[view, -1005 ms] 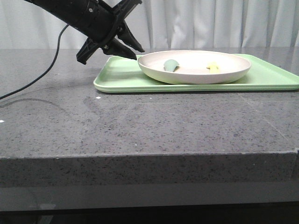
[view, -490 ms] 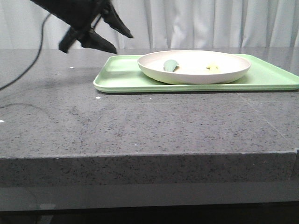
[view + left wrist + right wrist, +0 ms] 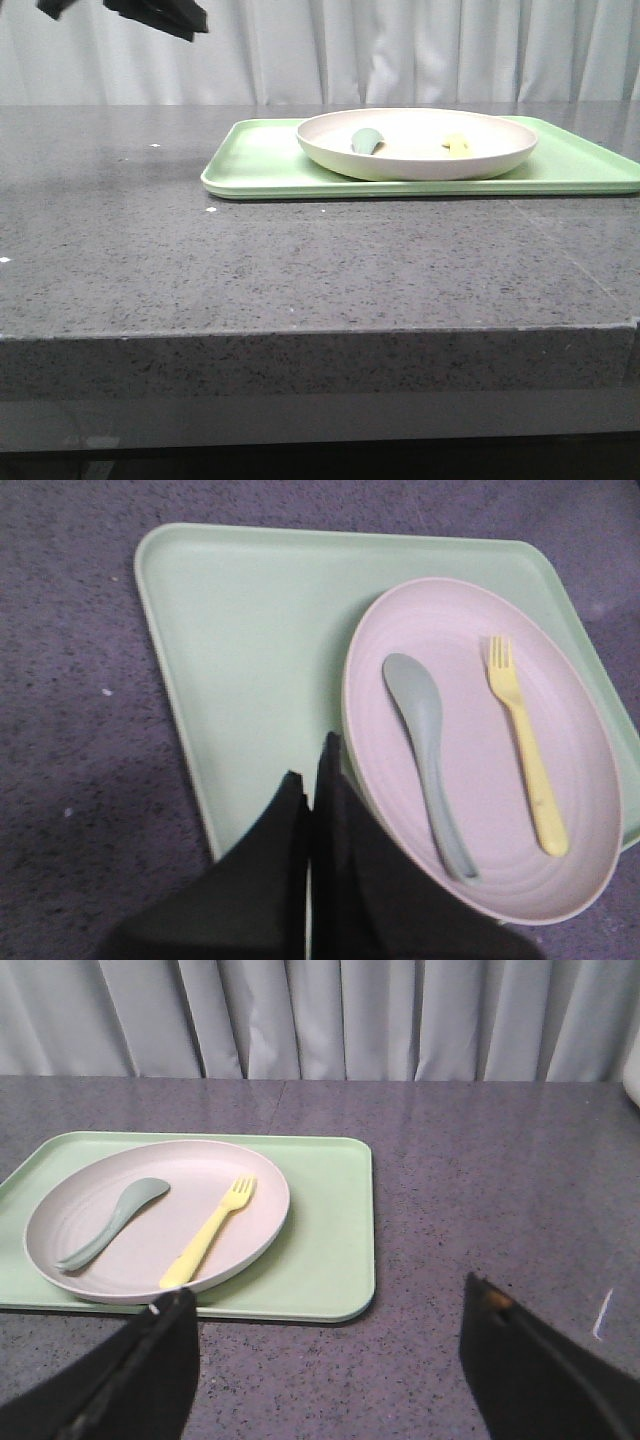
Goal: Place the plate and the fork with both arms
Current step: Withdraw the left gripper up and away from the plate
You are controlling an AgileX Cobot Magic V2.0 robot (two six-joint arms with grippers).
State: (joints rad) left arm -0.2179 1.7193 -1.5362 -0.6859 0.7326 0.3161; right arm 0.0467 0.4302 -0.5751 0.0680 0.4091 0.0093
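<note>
Sitting on the green tray (image 3: 330, 1250), the plate (image 3: 90, 1250) has the fork (image 3: 205, 1235) on it, so the job looks done; the left claw (image 3: 312, 780) is pressed together, the right claw (image 3: 330, 1345) spread.

Cream-white plate (image 3: 120, 1245), matte, showing faintly pink in the wrist views. On it, a pale yellow fork (image 3: 208, 1232) and a muted blue-green spoon (image 3: 112, 1220). Underneath, the tray (image 3: 330, 1250) is a soft light green, plain all over. The table (image 3: 300, 270) is dark grey stone, speckled with fine pale flecks. Both grippers are solid black: left gripper (image 3: 312, 780), right gripper (image 3: 330, 1360). Behind it all hangs a pale grey-white curtain (image 3: 330, 1015), striped by its own folds.
</note>
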